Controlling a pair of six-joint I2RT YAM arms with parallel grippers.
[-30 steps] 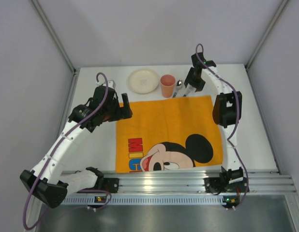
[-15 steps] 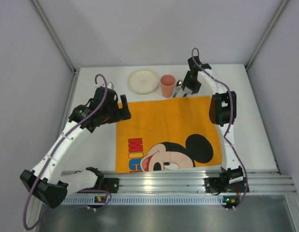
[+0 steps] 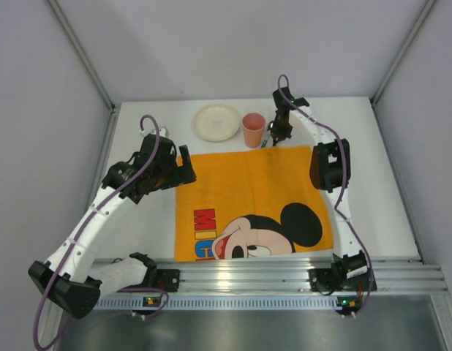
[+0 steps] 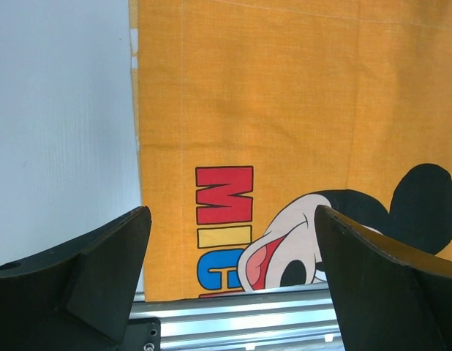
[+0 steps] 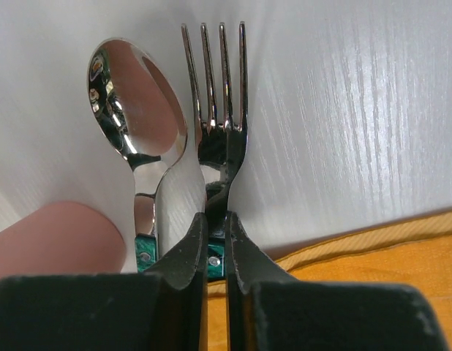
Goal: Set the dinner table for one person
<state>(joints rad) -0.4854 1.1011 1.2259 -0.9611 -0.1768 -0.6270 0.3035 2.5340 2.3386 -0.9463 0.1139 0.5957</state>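
Fork [image 5: 220, 131] nipped by right claw [image 5: 215, 230] beside spoon [image 5: 134, 110] and cup [image 3: 253, 129]; left claw [image 4: 231, 216] spread.

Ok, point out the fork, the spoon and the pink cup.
fork [image 5: 220, 142], right wrist view, at the tines' base.
spoon [image 5: 134, 99], right wrist view, on the bowl.
pink cup [image 3: 252, 135], top external view, on its side.

L grpr [image 4: 232, 219] wide; R grpr [image 5: 215, 223] clamping fork [image 5: 221, 95]

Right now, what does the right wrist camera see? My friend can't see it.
The right gripper is pinched shut on a silver fork, with a shiny spoon lying beside it on the white table. A pink cup peeks in lower left, an orange mat lower right.
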